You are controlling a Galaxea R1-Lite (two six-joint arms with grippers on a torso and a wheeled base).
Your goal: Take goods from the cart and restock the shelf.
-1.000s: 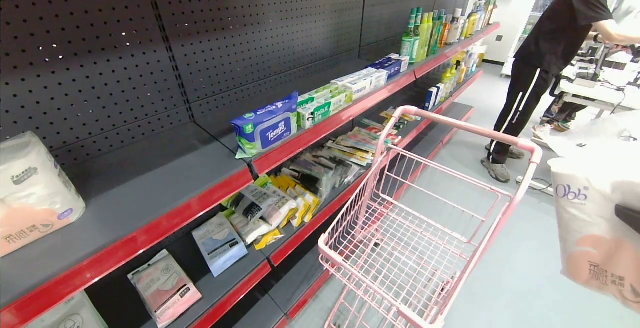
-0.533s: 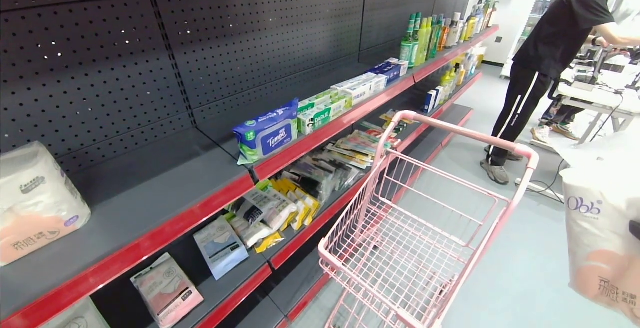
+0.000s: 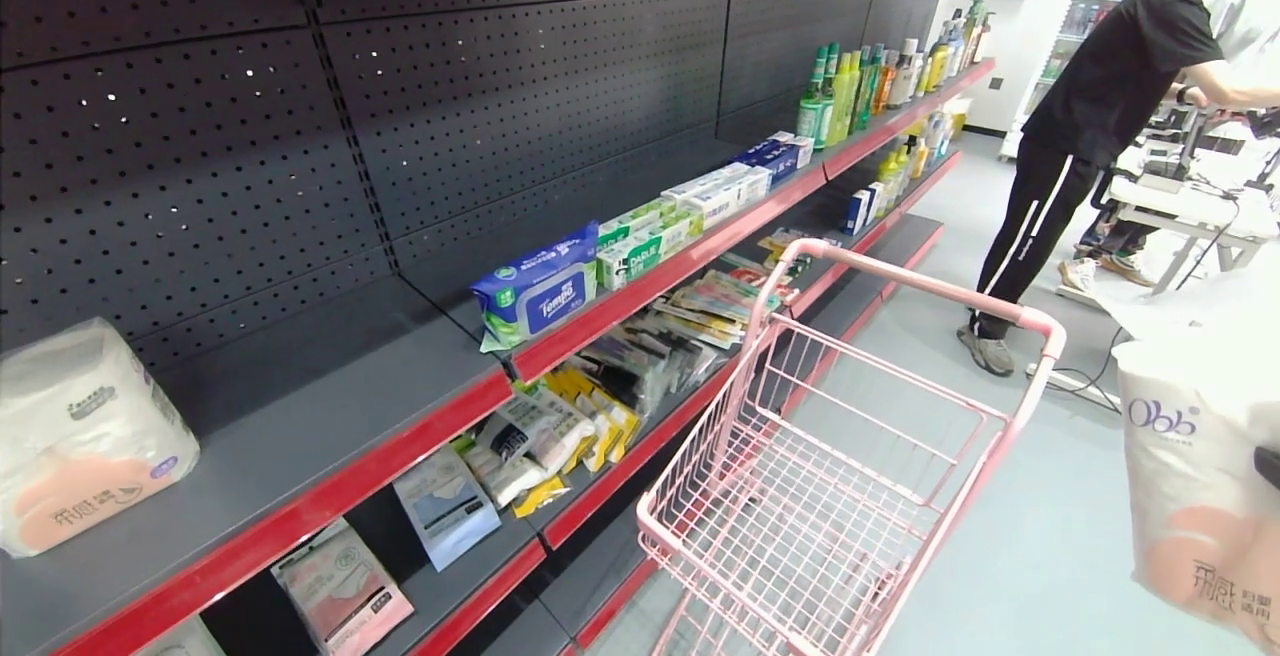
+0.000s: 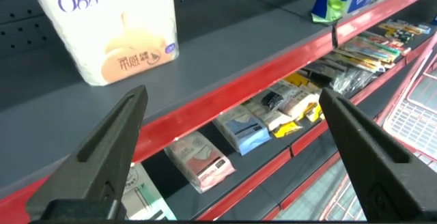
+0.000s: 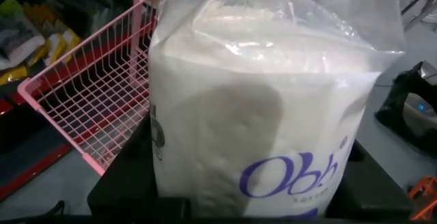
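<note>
A: Two tissue packs. The held pack (image 3: 1195, 496) hangs just right of the cart (image 3: 930, 286), outside its basket. Right jaws are clamped on its sides, upright, probably so it lands on its base.
B: The other?
A: The shelved pack (image 3: 90, 436) stands well left of the cart on the shelf (image 3: 330, 396). The bare board cart-side of it is the likely drop spot.
B: Left jaws?
A: Wide open, holding nothing, facing that shelf.
</note>
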